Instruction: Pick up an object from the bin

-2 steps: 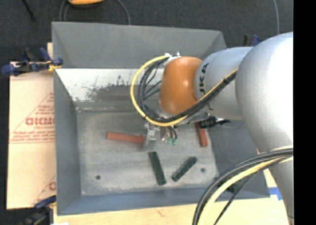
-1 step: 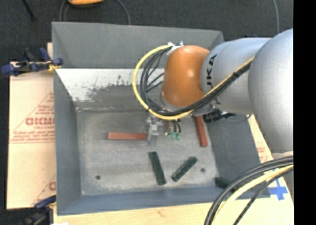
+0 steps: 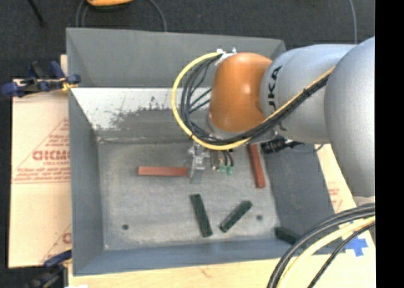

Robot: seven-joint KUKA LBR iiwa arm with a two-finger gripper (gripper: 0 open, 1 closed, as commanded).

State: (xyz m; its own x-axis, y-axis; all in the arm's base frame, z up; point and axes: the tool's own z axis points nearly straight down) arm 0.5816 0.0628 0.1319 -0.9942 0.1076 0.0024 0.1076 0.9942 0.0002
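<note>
Reddish-brown, the flat bar [image 3: 163, 170] at the gripper [image 3: 198, 168] looks light and rigid, best pinched across its narrow width; whether the gripper is released or clenched cannot be told.

My orange wrist cover [image 3: 237, 91] & yellow cable loop [image 3: 178, 94] hide part of the back wall of the grey metal bin [image 3: 85, 173]. The back part of its right wall is lost behind my arm [image 3: 328, 91].

- **Flat red-brown bar [image 3: 161, 170], mid floor:** right end runs under my wrist hardware, can't see where it stops.
- **Second red-brown bar [image 3: 257, 170], further right:** top end covered by my wrist.
- **Small green bit [image 3: 226, 168] betw. them:** half covered, too small to ID.
- **Dark block [image 3: 286, 235], near-right corner:** shape unclear.
- **Tiny dark speck [image 3: 125, 227], near-left:** can't ID.
</note>
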